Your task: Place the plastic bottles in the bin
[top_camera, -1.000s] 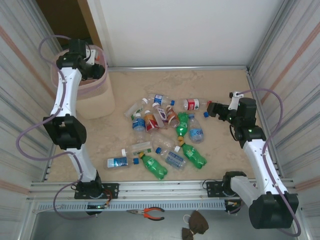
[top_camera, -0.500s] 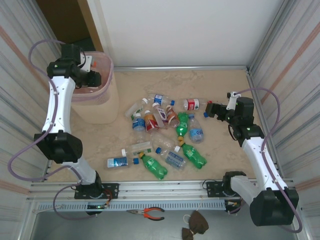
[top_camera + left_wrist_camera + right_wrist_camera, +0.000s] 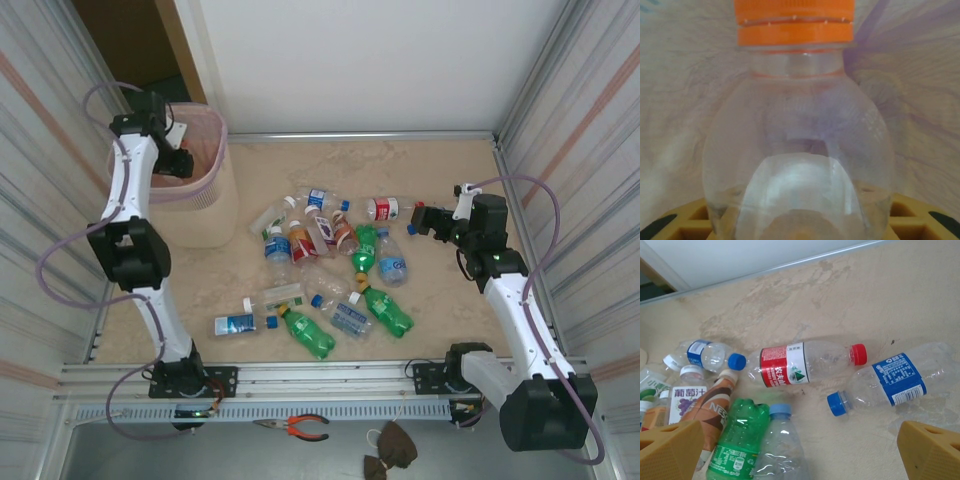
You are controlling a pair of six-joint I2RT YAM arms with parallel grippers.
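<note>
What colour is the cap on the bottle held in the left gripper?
Orange. The bottle cap shows best in the left wrist view.

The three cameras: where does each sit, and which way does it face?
Top external: above and behind, facing down at the table, bottles and bin; both arms show whole.
Left wrist: on the left arm, facing the bin's plastic liner past an orange-capped bottle held between yellow left fingers.
Right wrist: on the right arm, facing down at a red-label bottle; yellow right fingers show, wide apart.
Shared: top and right wrist views both show the red-label bottle.
</note>
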